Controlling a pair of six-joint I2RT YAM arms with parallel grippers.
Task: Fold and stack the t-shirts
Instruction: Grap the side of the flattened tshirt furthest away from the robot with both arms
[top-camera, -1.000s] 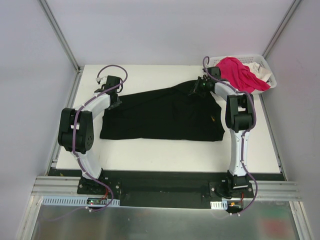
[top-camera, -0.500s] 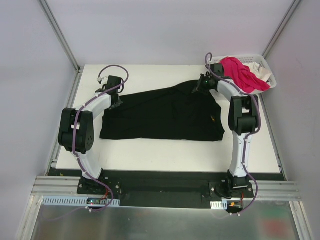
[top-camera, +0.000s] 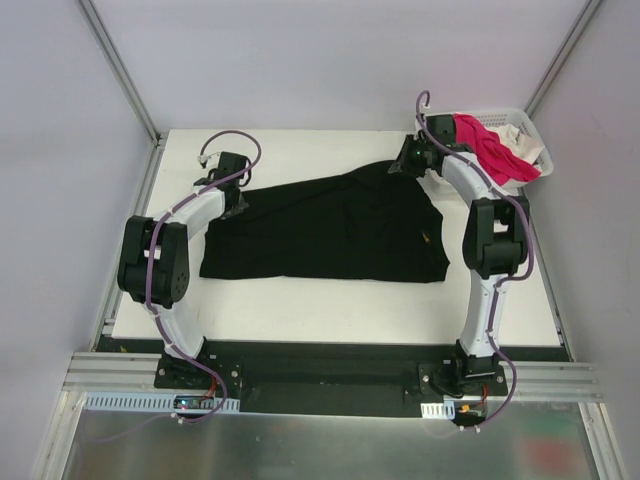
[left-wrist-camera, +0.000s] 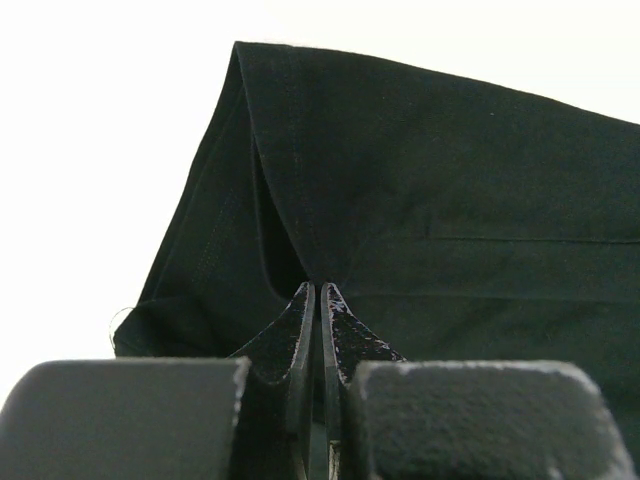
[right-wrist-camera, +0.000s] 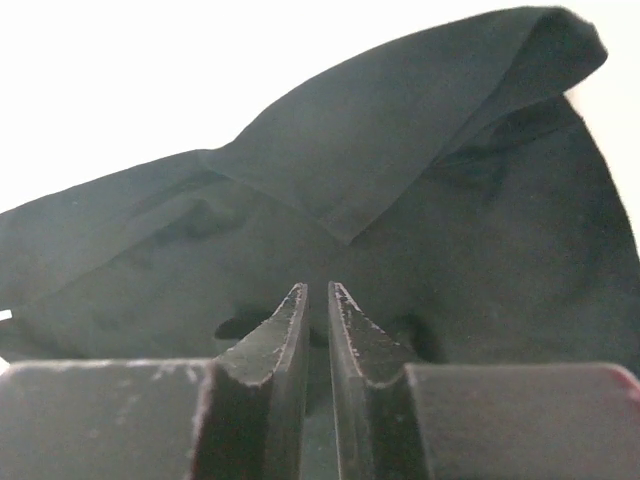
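Observation:
The black t-shirt (top-camera: 330, 225) lies spread across the middle of the white table, plain side up. My left gripper (top-camera: 232, 205) is at its far-left corner, shut on a pinch of the cloth. In the left wrist view the black t-shirt (left-wrist-camera: 450, 170) rises in a tented fold into the left gripper's (left-wrist-camera: 318, 288) tips. My right gripper (top-camera: 400, 168) is at the shirt's far-right corner. Its jaws (right-wrist-camera: 318, 290) stand a narrow gap apart with nothing between them, and the black t-shirt (right-wrist-camera: 400, 150) lies loose ahead with a folded-over flap. The pink t-shirt (top-camera: 480, 145) and white t-shirt (top-camera: 515, 135) lie heaped in the basket.
A white lattice basket (top-camera: 537, 166) stands at the far-right corner of the table, right behind the right arm. The bare white tabletop (top-camera: 300, 300) shows in front of the black shirt and behind it, and grey walls enclose the table.
The right gripper has moved back and to the right toward the basket, and its jaws have parted. The left gripper has kept its hold and place.

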